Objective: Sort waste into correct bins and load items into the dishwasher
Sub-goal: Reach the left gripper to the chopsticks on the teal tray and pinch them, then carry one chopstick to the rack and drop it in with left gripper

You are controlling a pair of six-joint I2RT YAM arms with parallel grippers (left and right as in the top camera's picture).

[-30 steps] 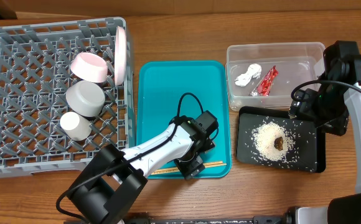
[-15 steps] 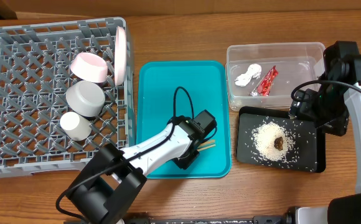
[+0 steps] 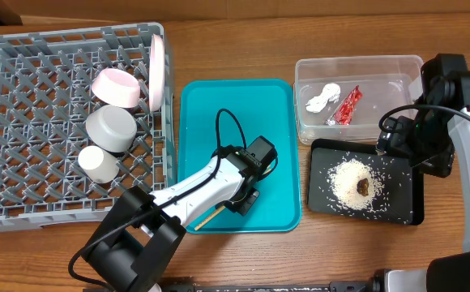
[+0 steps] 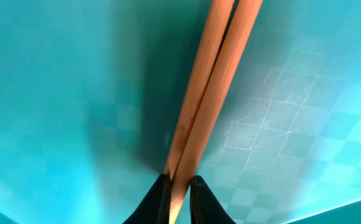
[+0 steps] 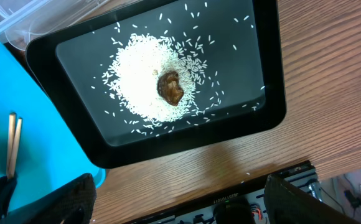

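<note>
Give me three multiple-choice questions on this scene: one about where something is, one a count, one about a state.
1. Where is the red wrapper?
A) black tray B) clear tub C) bare table
2. How many cups stand in the rack?
A) two B) three C) four
3. The left gripper is:
A) open B) shut on the plate C) shut on one chopstick

Answers:
1 B: it lies in the tub beside the napkin.
2 A: a grey cup and a white cup.
3 C: its fingertips pinch one stick over the teal tray.
</note>
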